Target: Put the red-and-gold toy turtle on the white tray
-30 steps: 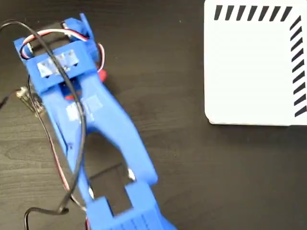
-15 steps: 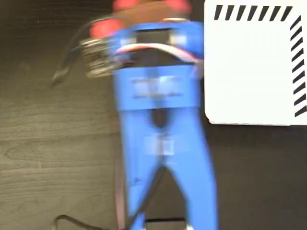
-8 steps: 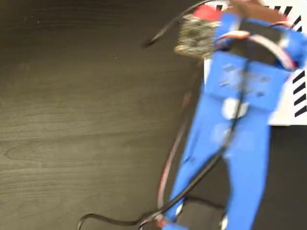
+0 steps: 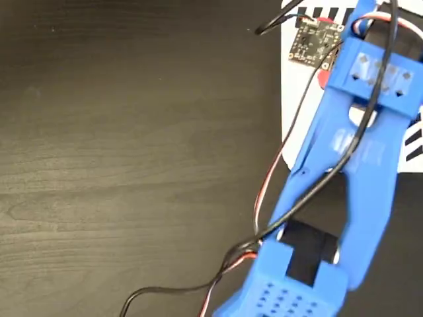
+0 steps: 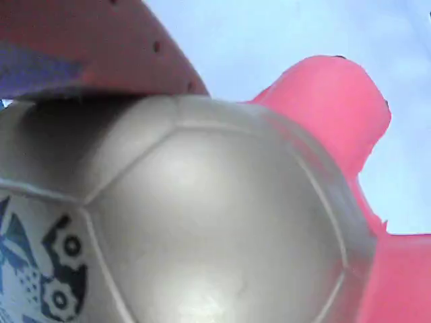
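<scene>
Wrist view shows the gripper (image 5: 87,60) clenched around the turtle (image 5: 202,222), shell filling the frame, over the tray (image 4: 301,99) near its top edge.

We see a dark brown wooden table top (image 4: 132,152) with wavy grain lines, and soft light shines on it.

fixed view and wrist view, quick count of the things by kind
toy turtle: 1
white tray: 1
blue robot arm: 1
small circuit board on the arm: 1
dark wood table: 1
total: 5
</scene>
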Controlling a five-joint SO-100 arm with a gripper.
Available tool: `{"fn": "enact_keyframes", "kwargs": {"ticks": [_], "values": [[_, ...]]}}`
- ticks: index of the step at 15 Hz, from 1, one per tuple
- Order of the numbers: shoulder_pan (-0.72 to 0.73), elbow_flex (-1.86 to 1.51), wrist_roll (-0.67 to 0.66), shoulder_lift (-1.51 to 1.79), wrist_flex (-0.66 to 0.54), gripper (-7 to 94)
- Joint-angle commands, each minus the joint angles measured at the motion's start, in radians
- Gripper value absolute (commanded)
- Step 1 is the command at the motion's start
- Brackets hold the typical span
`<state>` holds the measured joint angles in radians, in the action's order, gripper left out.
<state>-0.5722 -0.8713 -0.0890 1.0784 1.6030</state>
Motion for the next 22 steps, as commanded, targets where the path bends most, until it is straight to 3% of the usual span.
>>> {"fn": "enact_keyframes", "kwargs": {"ticks": [1,10,14,17,18,22], "values": [[-0.006,0.060,-0.003,0.025,0.009,0],[-0.015,0.061,-0.025,-0.048,0.009,1],[-0.023,0.049,-0.035,-0.043,0.012,36],[-0.028,0.037,-0.040,-0.043,0.012,54],[-0.029,0.029,-0.041,-0.043,0.012,59],[-0.029,0.006,-0.044,-0.038,0.012,62]]}}
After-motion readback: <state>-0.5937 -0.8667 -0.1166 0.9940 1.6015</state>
